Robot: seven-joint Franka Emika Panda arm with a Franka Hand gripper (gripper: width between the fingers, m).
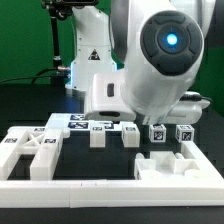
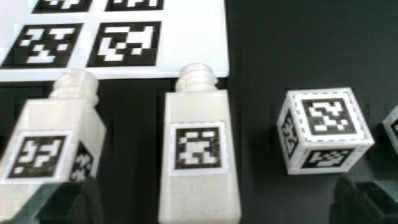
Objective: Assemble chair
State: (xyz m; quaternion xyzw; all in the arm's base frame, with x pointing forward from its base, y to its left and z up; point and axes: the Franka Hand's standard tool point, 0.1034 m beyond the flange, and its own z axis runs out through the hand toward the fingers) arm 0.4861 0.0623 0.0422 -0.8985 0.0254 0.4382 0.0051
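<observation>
The gripper (image 2: 210, 205) stood with its jaws wide apart, clamped on nothing. Its dark fingertips (image 2: 63, 195) showed only as blurs at the edge of the wrist view. Under the gap between them lay a tagged, peg-topped chair leg (image 2: 199, 140), loose on the black table (image 2: 302, 50). Just outside one finger lay a second leg (image 2: 54, 135), parallel to the first. Outside the other finger sat a tagged cube piece (image 2: 324, 130), apart from both legs. Ahead of the jaws, past the pegs, lay the marker board (image 2: 107, 35). In the exterior view, an H-shaped notched panel (image 1: 35, 155) and the border rail (image 1: 110, 185) lay well away from the jaws, nearer the camera.
</observation>
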